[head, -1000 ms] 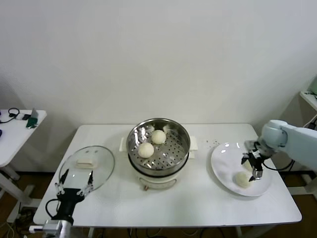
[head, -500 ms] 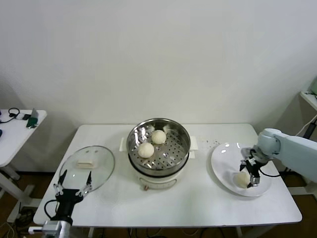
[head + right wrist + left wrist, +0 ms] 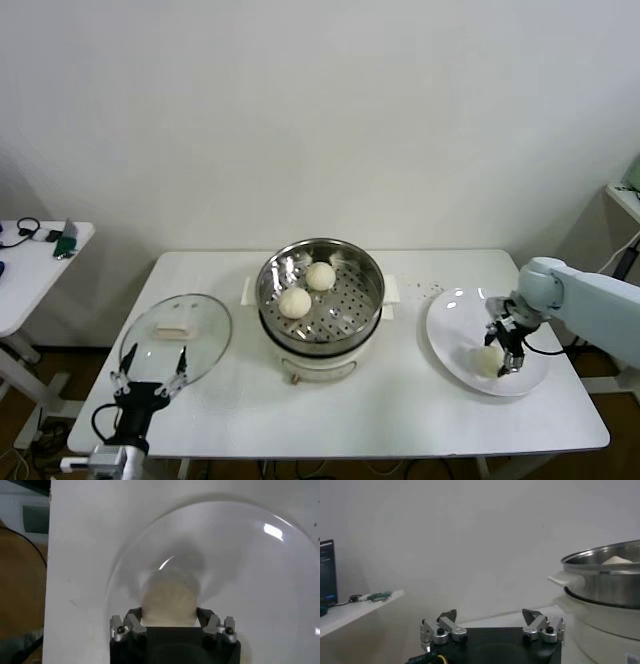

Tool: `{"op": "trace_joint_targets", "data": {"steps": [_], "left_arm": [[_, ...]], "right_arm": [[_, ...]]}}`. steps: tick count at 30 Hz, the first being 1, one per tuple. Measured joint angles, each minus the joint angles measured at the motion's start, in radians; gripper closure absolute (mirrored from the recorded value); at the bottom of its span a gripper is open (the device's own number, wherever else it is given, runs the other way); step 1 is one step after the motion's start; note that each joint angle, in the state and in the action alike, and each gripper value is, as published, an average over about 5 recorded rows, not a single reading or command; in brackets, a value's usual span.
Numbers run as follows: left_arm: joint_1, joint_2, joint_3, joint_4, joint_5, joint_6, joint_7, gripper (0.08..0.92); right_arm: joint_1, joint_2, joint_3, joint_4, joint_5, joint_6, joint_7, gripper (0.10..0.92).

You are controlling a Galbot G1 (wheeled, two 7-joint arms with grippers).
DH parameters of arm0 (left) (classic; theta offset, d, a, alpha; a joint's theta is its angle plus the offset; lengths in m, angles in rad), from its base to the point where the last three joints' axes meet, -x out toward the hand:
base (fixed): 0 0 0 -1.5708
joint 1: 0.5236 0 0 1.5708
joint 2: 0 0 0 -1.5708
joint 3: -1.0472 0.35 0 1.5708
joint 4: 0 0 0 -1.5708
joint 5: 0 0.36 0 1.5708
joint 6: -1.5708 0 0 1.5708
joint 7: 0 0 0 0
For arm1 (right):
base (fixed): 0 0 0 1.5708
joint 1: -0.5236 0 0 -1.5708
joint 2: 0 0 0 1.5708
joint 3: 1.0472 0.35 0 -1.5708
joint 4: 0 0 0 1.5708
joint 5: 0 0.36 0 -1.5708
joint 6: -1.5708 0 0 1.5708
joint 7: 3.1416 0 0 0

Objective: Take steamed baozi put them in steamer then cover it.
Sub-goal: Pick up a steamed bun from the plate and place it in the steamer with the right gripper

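The steamer [image 3: 372, 300] stands at mid table with two baozi [image 3: 294, 301] on its perforated tray. It also shows in the left wrist view [image 3: 605, 582]. A third baozi [image 3: 486, 360] lies on the white plate [image 3: 450, 330] at the right. My right gripper [image 3: 498, 357] is down over it, fingers closing on both its sides. The right wrist view shows that baozi [image 3: 167, 597] between the gripper's [image 3: 168, 616] fingers, still resting on the plate [image 3: 250, 570]. A fourth baozi partly shows on the plate beside the gripper. The glass cover [image 3: 205, 335] lies flat at the left. My left gripper [image 3: 150, 382] is open by the cover's front edge.
A small side table [image 3: 40, 260] with cables stands off to the left. A shelf edge [image 3: 625, 195] shows at the far right. The plate sits near the table's right front edge.
My right gripper has come down and slightly left over a baozi on the plate and its fingers are starting to close on its sides. The left arm has hardly moved.
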Motion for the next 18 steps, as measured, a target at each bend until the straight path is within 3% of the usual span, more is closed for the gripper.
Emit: {"op": "trace_joint_targets", "data": {"steps": [18], "left_arm": [[-0.002, 0.0, 0.01, 0.004, -0.004, 0.002, 0.001, 0.177]], "right_arm": [[0.181, 0.036, -0.113, 0.031, 0.042, 0.069, -0.022, 0.337]]}}
